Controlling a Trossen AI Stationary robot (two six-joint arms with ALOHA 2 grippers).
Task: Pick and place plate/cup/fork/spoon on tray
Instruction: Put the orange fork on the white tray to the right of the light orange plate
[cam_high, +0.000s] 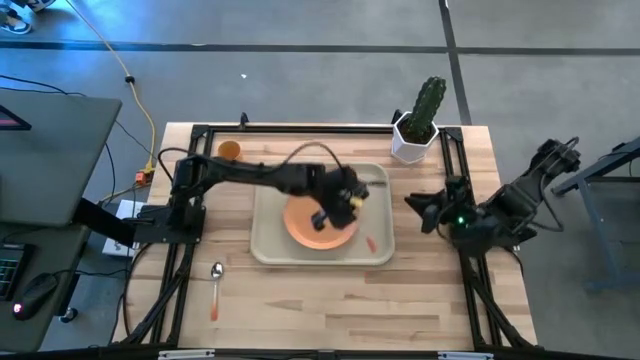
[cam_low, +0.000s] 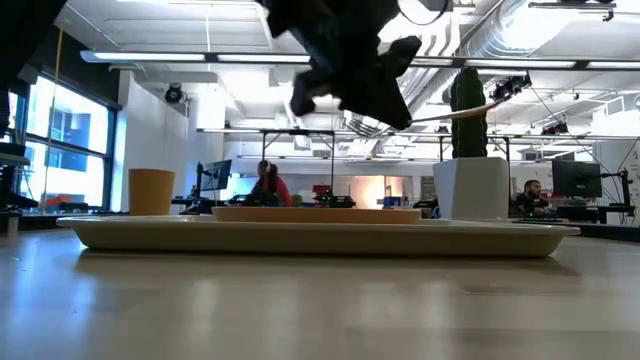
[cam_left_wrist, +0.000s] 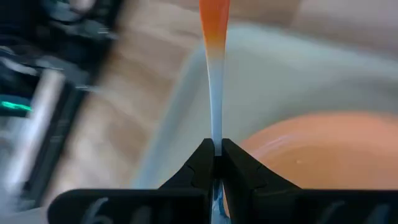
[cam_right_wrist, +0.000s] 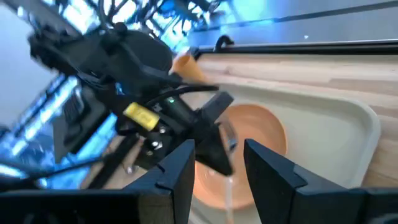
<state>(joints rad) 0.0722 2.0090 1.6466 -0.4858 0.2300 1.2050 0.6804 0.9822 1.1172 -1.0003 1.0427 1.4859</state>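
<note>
Holding the fork (cam_left_wrist: 214, 74) pinched edge-on at its metal neck, my left hand (cam_left_wrist: 214, 163) hovered above the tray (cam_high: 270, 250), over the plate (cam_high: 305, 228). I judged it light, stiff and slippery. My right hand (cam_right_wrist: 219, 167) was moving spread, right of the tray.

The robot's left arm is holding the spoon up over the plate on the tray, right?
Not the spoon. The left gripper is shut on the fork, held over the plate on the tray. The high view shows the spoon lying on the table off the front left corner of the tray.
</note>
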